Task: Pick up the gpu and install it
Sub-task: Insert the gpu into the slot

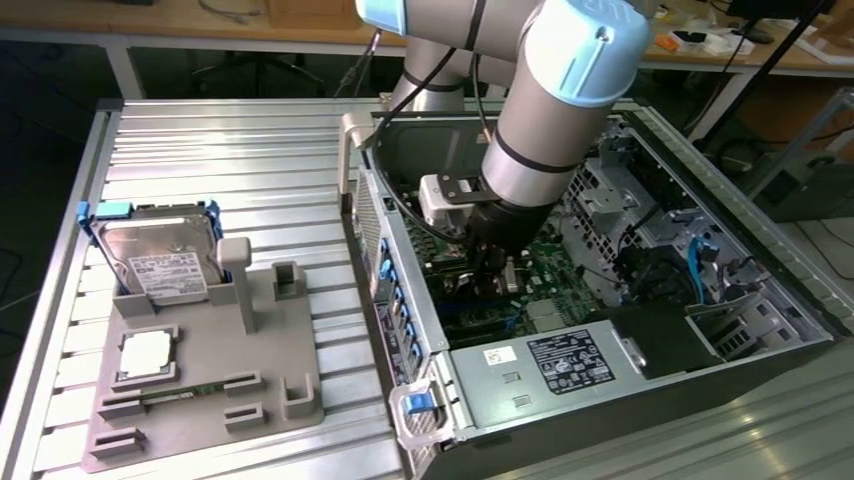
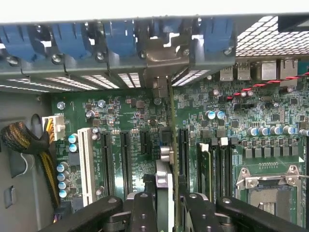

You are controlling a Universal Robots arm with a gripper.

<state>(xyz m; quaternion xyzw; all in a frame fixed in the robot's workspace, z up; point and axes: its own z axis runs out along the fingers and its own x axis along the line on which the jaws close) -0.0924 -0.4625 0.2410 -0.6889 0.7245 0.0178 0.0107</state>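
Starting at the exterior view's left, you have the grey plastic parts fixture [image 1: 200, 400] lying on the ribbed metal table [image 1: 227, 150]; the boxy silver hard drive with its white label [image 1: 160, 262] stands tilted in the fixture's rear cradle, a square silver processor chip [image 1: 144, 356] lies flat in front of it, and a thin green RAM stick [image 1: 180, 394] rests on edge just beside the chip, toward the fixture's near edge. Moving right, you reach the open black computer case [image 1: 747, 330], lying on its side with the green motherboard [image 2: 130, 121] exposed and the labelled power supply box [image 1: 554, 362] at its near end. Your grey arm with pale blue joint caps [image 1: 561, 110] reaches down into the case, and the black two-fingered gripper [image 2: 166, 203] sits low over the board. In the wrist view, the fingers [image 2: 144, 212] are closed in tight on the slim gpu card with its silver metal end bracket [image 2: 164, 181], held on edge between them. The card runs from the gripper toward the case's rear wall, lined up between two long black expansion slots [image 2: 124, 162]; you cannot tell whether its lower edge touches the board. Its bracket end points at the row of blue slot latches [image 2: 120, 41] on that wall. Further along, the empty silver processor socket [image 2: 270, 186] sits well apart from the card.
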